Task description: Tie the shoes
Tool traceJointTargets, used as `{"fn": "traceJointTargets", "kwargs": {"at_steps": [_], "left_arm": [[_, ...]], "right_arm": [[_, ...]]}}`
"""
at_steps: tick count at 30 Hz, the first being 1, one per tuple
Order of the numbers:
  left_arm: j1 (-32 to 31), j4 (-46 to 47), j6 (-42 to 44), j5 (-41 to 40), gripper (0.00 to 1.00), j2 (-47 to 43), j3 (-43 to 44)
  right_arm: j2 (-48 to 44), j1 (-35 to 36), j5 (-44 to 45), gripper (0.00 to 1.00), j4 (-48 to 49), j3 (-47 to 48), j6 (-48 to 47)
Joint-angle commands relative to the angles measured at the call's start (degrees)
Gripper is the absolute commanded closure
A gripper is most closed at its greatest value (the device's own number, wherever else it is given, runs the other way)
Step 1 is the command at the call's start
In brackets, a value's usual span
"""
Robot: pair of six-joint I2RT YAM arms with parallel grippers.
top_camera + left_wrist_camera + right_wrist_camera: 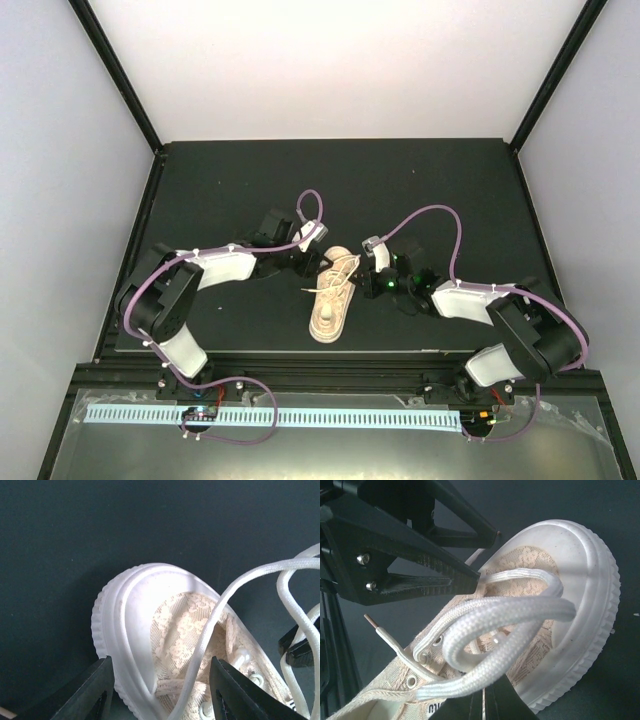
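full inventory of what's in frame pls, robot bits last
sneaker: 1, cream lace fabric with white sole, mid-table between the arms
laces: 1 set, white, untied, looped loose over the sneaker
tabletop: 1, black, under everything
walls: 3, white, left, back and right
cables: 2, purple, one along each arm
arms: 2, black and white, based at near edge
left fingers: 2, black, open, astride the sneaker's toe
right fingers: 2, black, closed on the laces
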Motion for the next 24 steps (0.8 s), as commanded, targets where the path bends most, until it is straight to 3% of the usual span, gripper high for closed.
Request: {"fn": "traceJointTargets", "kwargs": {"at_steps": [1,5,9,21,24], "left_arm": [[0.0,-1.6,1.3,-0.7,0.46,0.6,0.7],[0.1,-1.4,0.8,-1.2,0.49,0.4,0.1],[0.0,-1.6,0.6,-0.8,0.58,0.2,0.0],[-0.3,-1.7,0.0,0.1,0.54,-0.7,-2.0],[-0.4,-1.6,-0.3,-0.4,0.65,-1.0,-2.4]], "right_arm": [[-1.2,-0.1,1.3,0.98,-0.1,1.2,-0.8],[-1.2,-0.1,1.3,0.98,-0.4,1.4,-0.9],[-1.7,-0.1,1.8,0.98,-0.8,1.3,-0.9],[-2.9,-0.1,3.0,0.98,-1.7,1.0,-1.1],[-3.4,-0.1,3.5,0.98,-1.9,0.9,-1.1]]}}
